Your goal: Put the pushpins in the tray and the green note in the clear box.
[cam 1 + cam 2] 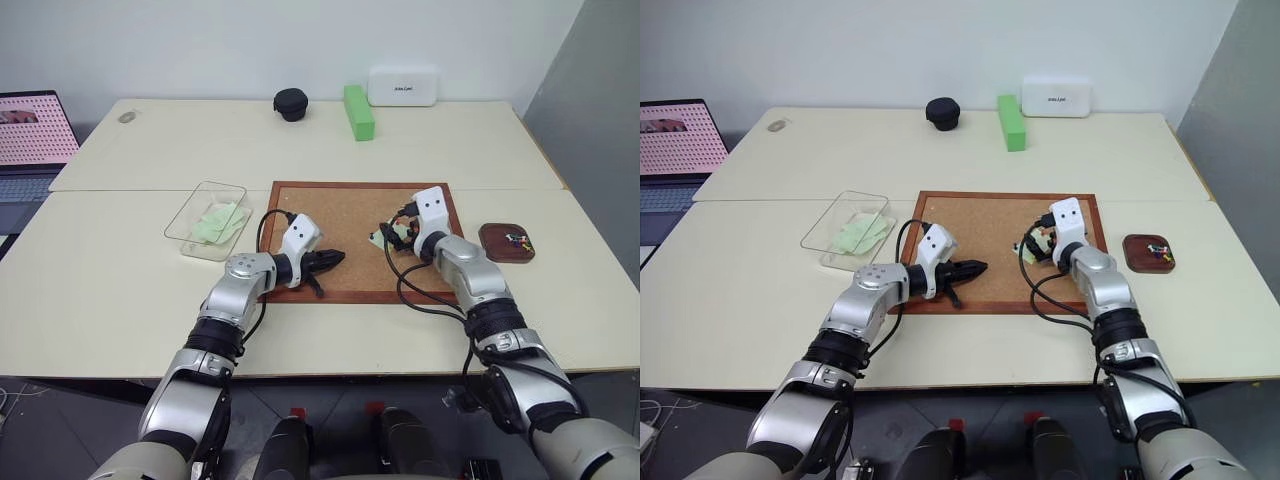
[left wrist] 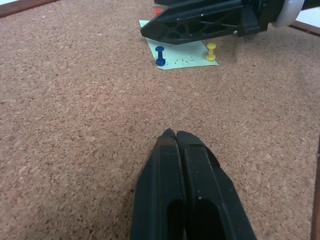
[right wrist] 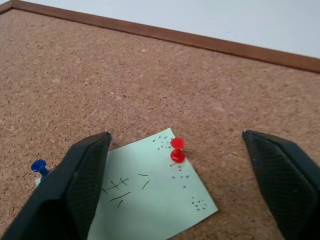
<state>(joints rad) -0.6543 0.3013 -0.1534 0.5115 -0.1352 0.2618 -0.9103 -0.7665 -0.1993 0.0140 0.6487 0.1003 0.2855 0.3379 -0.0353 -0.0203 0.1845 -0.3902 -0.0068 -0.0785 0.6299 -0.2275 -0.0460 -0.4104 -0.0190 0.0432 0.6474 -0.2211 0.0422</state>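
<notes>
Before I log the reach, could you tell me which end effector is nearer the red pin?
Right. The right end effector straddles the red pin; the left end effector sits shut farther left on the corkboard.

Right gripper (image 3: 175, 185) has jaws spread wide, red pushpin (image 3: 177, 149) upright in the gap between them, bare cork beyond it. Blue pushpin (image 2: 160, 55) and yellow pushpin (image 2: 211, 51) stand on the green note (image 2: 182, 55), just under the right gripper. Wide stretch of bare corkboard (image 1: 340, 215) lies between them and the closed left gripper (image 1: 335, 260). Clear box (image 1: 190, 215) and tray (image 1: 495, 250) sit off the board, uncovered from above.
</notes>
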